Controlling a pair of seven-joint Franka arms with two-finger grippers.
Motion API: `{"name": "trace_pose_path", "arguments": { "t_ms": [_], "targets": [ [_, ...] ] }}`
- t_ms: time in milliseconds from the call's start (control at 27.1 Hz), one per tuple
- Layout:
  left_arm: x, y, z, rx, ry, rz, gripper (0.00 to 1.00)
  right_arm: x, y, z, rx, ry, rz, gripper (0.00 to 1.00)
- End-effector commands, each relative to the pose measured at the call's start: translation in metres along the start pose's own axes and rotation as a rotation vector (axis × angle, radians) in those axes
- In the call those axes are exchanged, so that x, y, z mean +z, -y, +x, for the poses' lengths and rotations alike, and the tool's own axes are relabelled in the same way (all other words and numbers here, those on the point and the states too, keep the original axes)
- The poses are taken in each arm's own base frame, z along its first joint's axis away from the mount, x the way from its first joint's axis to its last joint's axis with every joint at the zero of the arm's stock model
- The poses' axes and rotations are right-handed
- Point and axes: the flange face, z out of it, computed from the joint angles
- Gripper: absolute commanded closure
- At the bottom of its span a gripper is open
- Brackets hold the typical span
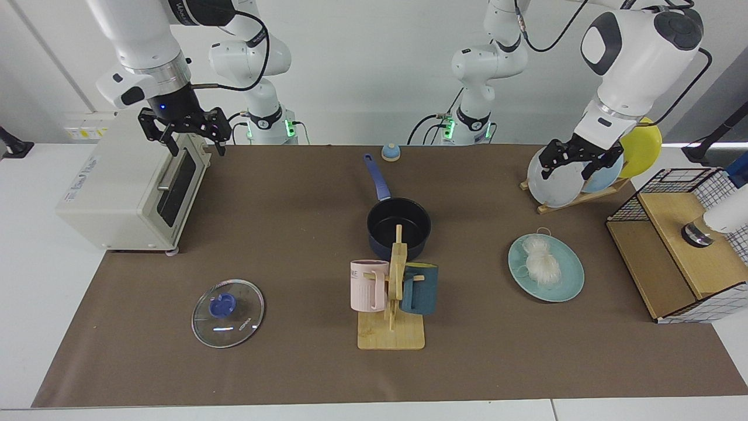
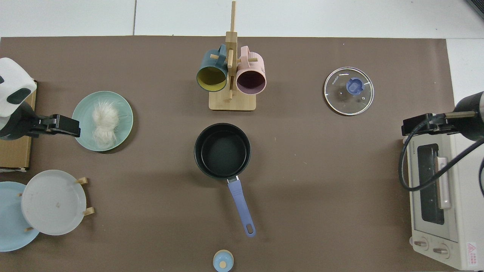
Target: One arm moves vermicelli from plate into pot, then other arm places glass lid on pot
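The vermicelli (image 1: pixel 540 263) lies on the plate (image 1: pixel 570 286), well apart from the empty pot (image 1: pixel 399 227); it looks light, soft and springy, best pinched low across the bundle's middle. The left gripper (image 1: pixel 578 165) hangs beyond the plate with fingers spread and empty. The right gripper (image 1: pixel 190 135) waits, fingers apart, far from the pot; the glass lid (image 1: pixel 228 313), likely slippery and fragile, is best taken by its knob.

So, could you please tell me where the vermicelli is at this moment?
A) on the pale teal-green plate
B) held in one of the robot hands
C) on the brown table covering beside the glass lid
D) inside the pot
A: the vermicelli lies as a white bundle on the plate, while the pot shows only its bare black inside.
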Motion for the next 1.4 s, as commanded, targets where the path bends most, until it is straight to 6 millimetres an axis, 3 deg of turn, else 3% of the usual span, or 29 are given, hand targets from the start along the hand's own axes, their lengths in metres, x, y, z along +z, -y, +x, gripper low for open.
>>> {"name": "trace_pose_path", "arguments": {
  "t_ms": [0,1367],
  "targets": [
    [-0.001,-0.0014,-0.0044,-0.005,-0.01,-0.007,0.0,-0.0038,-0.0031,-0.0023,-0.022,0.011,0.022,0.0],
    [0.0015,0.0026,-0.0005,0.003,-0.027,-0.008,0.0,-0.0032,-0.0039,-0.0021,-0.021,0.011,0.022,0.0]
  ]
}}
